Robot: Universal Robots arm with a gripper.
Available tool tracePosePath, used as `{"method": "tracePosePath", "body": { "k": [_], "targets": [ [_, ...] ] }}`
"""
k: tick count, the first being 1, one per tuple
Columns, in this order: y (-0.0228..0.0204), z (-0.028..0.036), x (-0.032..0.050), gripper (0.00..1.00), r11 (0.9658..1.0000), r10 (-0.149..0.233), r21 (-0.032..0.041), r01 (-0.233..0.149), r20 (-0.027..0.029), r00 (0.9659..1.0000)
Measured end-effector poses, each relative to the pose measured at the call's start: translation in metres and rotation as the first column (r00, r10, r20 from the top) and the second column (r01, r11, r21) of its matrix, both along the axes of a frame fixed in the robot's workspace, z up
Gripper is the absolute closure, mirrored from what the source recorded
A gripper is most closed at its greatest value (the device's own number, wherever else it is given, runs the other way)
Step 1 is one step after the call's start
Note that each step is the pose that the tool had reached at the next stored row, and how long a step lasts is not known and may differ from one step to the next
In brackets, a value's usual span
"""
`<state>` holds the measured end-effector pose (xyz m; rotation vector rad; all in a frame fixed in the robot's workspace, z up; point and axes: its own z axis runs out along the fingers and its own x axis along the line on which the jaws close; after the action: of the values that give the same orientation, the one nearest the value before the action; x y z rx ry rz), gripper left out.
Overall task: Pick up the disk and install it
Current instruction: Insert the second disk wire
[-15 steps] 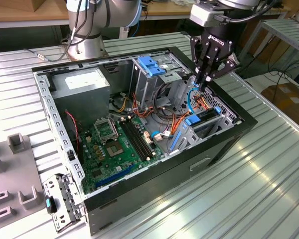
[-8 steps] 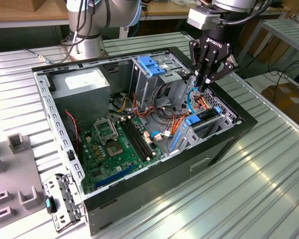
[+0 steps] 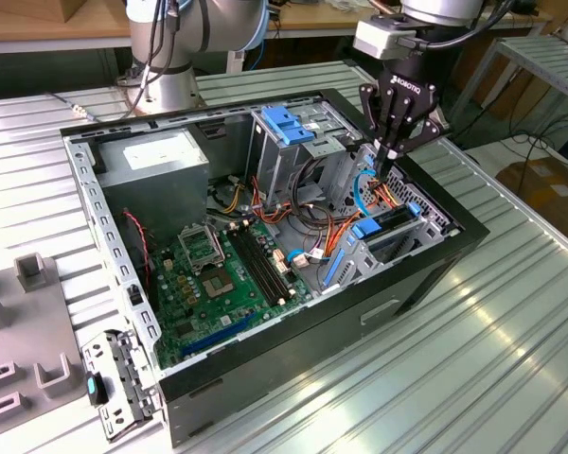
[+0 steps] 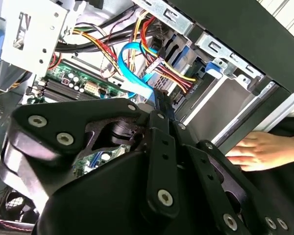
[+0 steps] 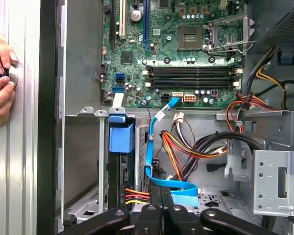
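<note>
Black gripper (image 3: 386, 163), fingers pinched together w/ nothing between them, hangs inside the open PC case (image 3: 426, 270) at upper right of the exterior view. Disk (image 3: 390, 227) sits slotted in the bay right below it, blue frame showing. Person's hand (image 5: 1, 78) rests at left edge of the first wrist view.

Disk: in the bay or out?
In. The disk stands on edge inside the metal bay, blue frame flush with the bay's rim, coloured wires running to it. The gripper hangs just above.
</note>
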<state>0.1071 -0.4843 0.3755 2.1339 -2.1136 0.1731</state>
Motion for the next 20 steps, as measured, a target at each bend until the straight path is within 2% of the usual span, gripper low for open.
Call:
{"method": "tracePosePath", "body": {
  "k": [2,3,4,6,7,8,9,10,13,16,18,19,20],
  "targets": [
    [0.0008,-0.0013,0.0002,0.76,0.9999,0.000,-0.0110,0.000,0.0000,1.0000],
    [0.0010,-0.0018,0.0003,0.76,0.9999,0.000,-0.0145,0.000,0.0000,1.0000],
    [0.0012,-0.0023,0.0003,0.70,0.9998,0.000,-0.0179,0.000,0.0000,1.0000],
    [0.0018,-0.0036,0.0008,0.70,0.9996,0.000,-0.0268,0.000,0.0000,1.0000],
    [0.0023,-0.0047,0.0011,0.71,0.9994,0.000,-0.0348,0.000,0.0000,1.0000],
    [0.0027,-0.0056,0.0014,0.78,0.9992,0.000,-0.0396,0.000,0.0000,1.0000],
    [0.0030,-0.0063,0.0016,0.84,0.9991,0.000,-0.0423,0.000,0.0000,1.0000],
    [0.0031,-0.0067,0.0017,0.84,0.9990,0.000,-0.0439,0.000,0.0000,1.0000],
    [0.0027,-0.0071,0.0017,0.84,0.9990,0.000,-0.0437,0.000,0.0001,1.0000],
    [-0.0014,-0.0076,0.0000,0.84,0.9991,0.000,-0.0423,0.000,0.0000,1.0000],
    [-0.0063,-0.0084,-0.0027,0.84,0.9994,0.000,-0.0344,0.000,0.0000,1.0000],
    [-0.0091,-0.0088,-0.0041,0.84,0.9996,0.000,-0.0280,0.000,0.0000,1.0000],
    [-0.0127,-0.0094,-0.0057,0.84,0.9999,0.000,-0.0133,0.000,0.0001,1.0000]
  ]
}}
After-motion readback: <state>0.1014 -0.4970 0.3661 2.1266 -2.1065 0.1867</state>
